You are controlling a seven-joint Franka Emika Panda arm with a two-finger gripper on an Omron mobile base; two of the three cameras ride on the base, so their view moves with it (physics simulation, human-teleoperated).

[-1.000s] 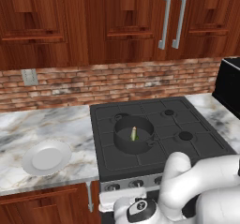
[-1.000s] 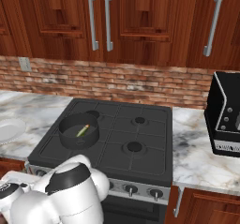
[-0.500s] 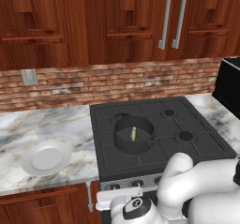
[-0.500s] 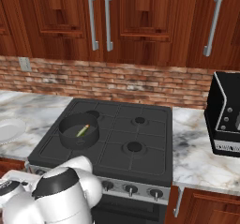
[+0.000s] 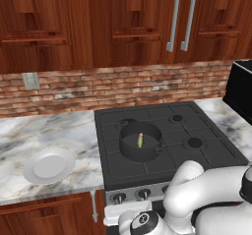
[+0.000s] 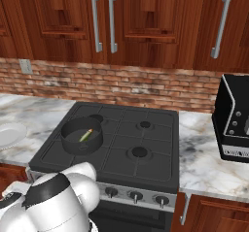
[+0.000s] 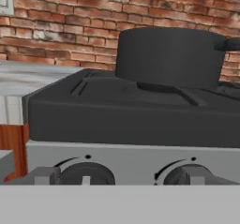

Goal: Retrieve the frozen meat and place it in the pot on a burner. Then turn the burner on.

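The green stalk (image 5: 141, 140) lies inside the pot (image 5: 141, 141) on the stove's (image 5: 167, 150) rear-left burner. The end effector (image 7: 120, 180), fingers spread, faces the front knobs (image 7: 86, 174). It should centre on the knob matching that burner, then close and twist.
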